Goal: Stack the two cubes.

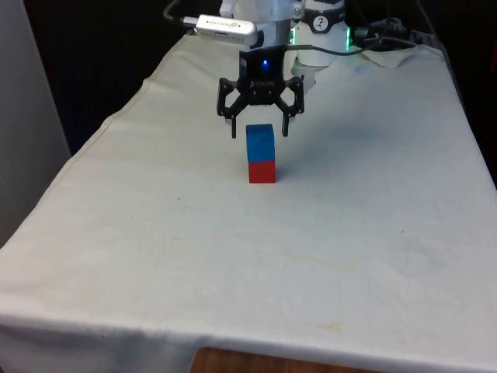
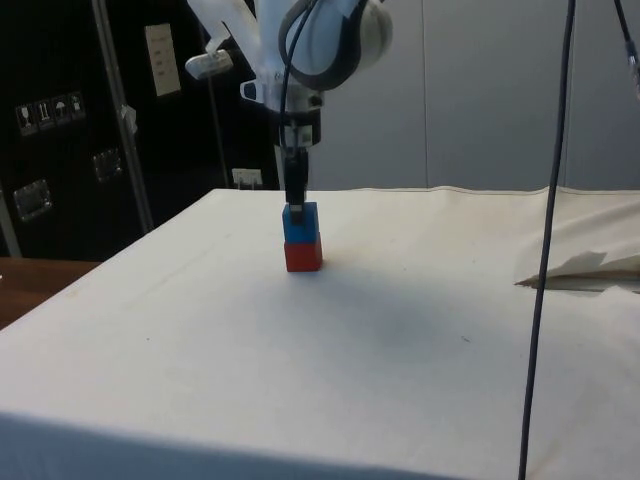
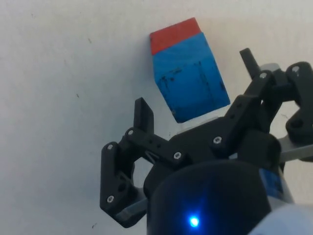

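Note:
A blue cube rests on top of a red cube in the middle of the white cloth; the pair also stands as a stack in the side view, blue cube over red cube. My gripper hangs open just above and behind the blue cube, its fingers spread to either side of the cube's top without touching it. In the wrist view the blue cube lies between and beyond the fingertips, with the red cube peeking out from under it.
The white cloth covers the whole table. A crumpled white paper or cloth lies toward the table's edge in the side view, and a black cable hangs down in front of that camera.

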`<state>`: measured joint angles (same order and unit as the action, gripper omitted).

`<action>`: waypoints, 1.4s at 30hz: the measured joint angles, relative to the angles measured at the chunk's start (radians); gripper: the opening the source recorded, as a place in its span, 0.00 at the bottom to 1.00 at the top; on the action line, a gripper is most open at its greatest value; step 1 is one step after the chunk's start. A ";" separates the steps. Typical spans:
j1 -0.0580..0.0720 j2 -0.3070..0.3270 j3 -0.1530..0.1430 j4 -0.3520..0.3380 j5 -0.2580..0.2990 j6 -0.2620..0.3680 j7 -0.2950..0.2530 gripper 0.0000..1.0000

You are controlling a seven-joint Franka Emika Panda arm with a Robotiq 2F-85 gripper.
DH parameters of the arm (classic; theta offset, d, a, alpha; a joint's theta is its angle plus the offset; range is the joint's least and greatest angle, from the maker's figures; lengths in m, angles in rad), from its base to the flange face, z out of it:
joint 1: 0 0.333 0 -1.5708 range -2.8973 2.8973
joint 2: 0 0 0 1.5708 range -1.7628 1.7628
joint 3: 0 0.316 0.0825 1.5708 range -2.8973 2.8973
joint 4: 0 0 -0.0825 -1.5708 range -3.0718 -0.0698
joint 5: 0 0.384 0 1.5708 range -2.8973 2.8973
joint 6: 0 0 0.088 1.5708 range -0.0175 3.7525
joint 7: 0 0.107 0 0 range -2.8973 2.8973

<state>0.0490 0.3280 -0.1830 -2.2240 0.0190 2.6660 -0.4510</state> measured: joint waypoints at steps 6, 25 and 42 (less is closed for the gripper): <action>0.000 -0.033 -0.004 -0.009 0.000 -0.025 0.011 1.00; 0.000 -0.106 -0.008 -0.016 0.000 -0.080 0.113 1.00; 0.000 -0.141 -0.010 -0.010 0.000 -0.102 0.227 1.00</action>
<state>0.0490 0.1870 -0.1930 -2.2340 0.0190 2.5640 -0.2240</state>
